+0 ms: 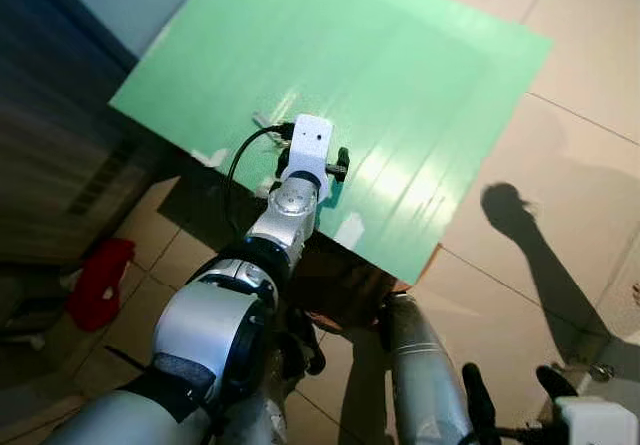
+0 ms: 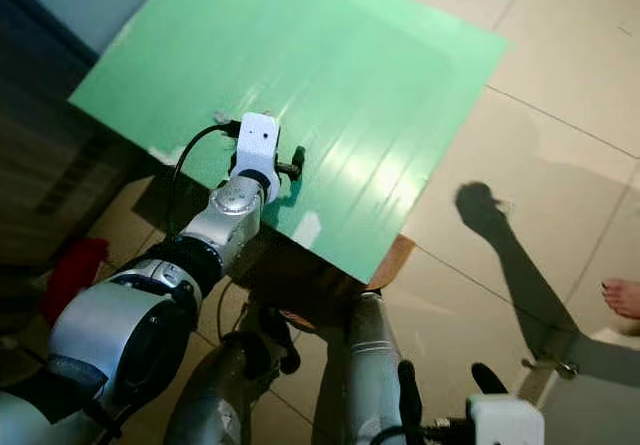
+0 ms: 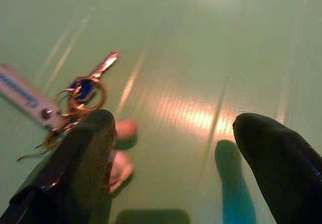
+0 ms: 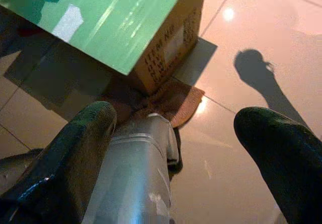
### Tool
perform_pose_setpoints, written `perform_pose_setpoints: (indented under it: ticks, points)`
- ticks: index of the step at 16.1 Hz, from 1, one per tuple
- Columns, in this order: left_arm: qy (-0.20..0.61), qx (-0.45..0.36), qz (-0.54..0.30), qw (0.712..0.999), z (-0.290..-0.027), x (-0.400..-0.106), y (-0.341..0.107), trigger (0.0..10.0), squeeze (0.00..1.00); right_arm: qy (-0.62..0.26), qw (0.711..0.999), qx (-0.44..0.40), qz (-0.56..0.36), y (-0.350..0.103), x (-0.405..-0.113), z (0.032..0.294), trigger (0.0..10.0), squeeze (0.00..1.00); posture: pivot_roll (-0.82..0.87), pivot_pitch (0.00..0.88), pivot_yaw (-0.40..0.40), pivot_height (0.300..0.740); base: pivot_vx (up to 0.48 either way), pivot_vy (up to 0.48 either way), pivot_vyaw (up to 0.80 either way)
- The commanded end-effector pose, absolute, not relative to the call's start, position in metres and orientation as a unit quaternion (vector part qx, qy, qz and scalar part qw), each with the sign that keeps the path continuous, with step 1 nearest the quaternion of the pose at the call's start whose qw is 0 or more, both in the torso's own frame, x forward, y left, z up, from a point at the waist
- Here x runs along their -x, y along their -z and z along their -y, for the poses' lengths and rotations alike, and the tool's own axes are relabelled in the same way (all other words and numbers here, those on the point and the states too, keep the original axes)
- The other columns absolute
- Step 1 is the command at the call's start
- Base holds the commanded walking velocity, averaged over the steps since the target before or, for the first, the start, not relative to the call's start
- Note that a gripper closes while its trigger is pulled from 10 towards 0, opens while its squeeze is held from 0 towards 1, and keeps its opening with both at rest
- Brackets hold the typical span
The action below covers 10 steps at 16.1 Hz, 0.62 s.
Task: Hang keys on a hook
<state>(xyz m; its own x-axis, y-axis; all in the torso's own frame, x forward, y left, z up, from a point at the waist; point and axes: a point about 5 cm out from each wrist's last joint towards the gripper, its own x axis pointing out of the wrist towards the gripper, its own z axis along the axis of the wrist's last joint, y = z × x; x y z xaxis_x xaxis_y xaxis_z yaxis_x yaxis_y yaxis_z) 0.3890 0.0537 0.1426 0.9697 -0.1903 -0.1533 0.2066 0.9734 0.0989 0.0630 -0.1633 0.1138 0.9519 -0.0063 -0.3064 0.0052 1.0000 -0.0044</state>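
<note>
A bunch of keys [image 3: 83,90] on brass rings, with a white tag [image 3: 20,95] lettered in blue, lies flat on a green board [image 1: 400,85]. My left arm reaches out over the board's near left part. My left gripper [image 3: 176,148] hovers open just above the board. The keys lie beside and a little beyond one black finger [image 3: 75,168], apart from it, with two small pink things showing at that finger's inner side. In the head views the white wrist housing [image 1: 310,145] hides most of that gripper. My right gripper [image 1: 512,385] hangs high over the floor, open and holding nothing.
The green board rests on a cardboard box [image 4: 171,48] that stands on a brown cloth [image 4: 171,100] on beige floor tiles. A red object [image 1: 100,280] lies on the floor at left, beside dark furniture. A person's foot [image 2: 620,295] is at the right edge.
</note>
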Motion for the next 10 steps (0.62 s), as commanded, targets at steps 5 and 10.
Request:
perform_pose_setpoints:
  ticks: [5, 10]
  points:
    - [0.07, -0.083, -0.084, 0.991, -0.071, -0.392, -0.14, 10.0, 0.0, 0.004, 0.983, -0.002, -0.183, -0.109, -0.052, 0.16, 10.0, 0.0, -0.68, 0.546, 0.156, 0.701, 0.0, 0.0, 0.0]
    - [0.025, -0.054, -0.121, 0.991, -0.092, -0.393, -0.131, 10.0, 0.0, 0.005, 0.982, -0.002, -0.189, -0.109, -0.053, 0.167, 10.0, 0.0, -0.69, 0.547, 0.134, 0.701, 0.0, 0.0, 0.0]
